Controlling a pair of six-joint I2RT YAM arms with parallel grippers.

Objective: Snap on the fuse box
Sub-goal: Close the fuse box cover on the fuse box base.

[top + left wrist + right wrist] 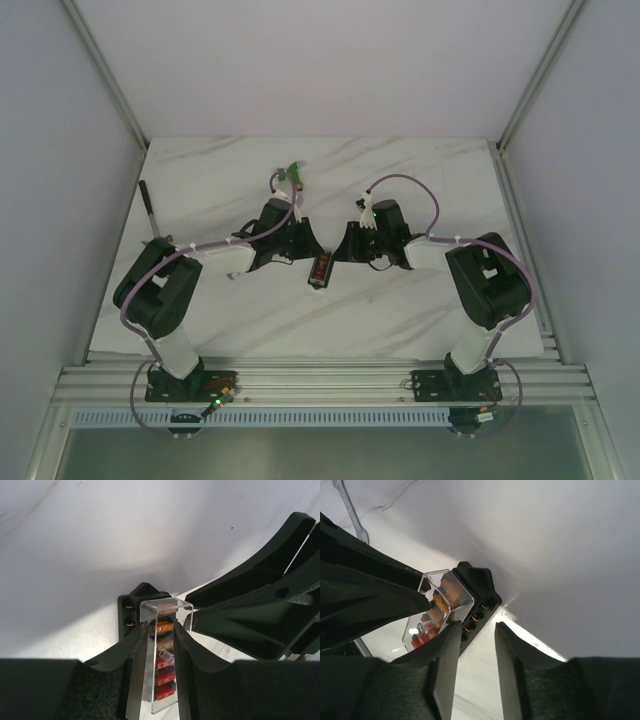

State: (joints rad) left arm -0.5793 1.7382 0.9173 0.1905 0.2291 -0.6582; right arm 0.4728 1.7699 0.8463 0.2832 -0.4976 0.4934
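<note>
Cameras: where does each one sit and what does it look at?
Top external: above and behind, looking down at the table; both arms, left gripper and right gripper show.
Left wrist: on the left arm, looking along its own fingers, shut on the clear cover.
Right wrist: on the right arm, looking past its own open fingers.
Both wrist views share the fuse box and cover.
</note>
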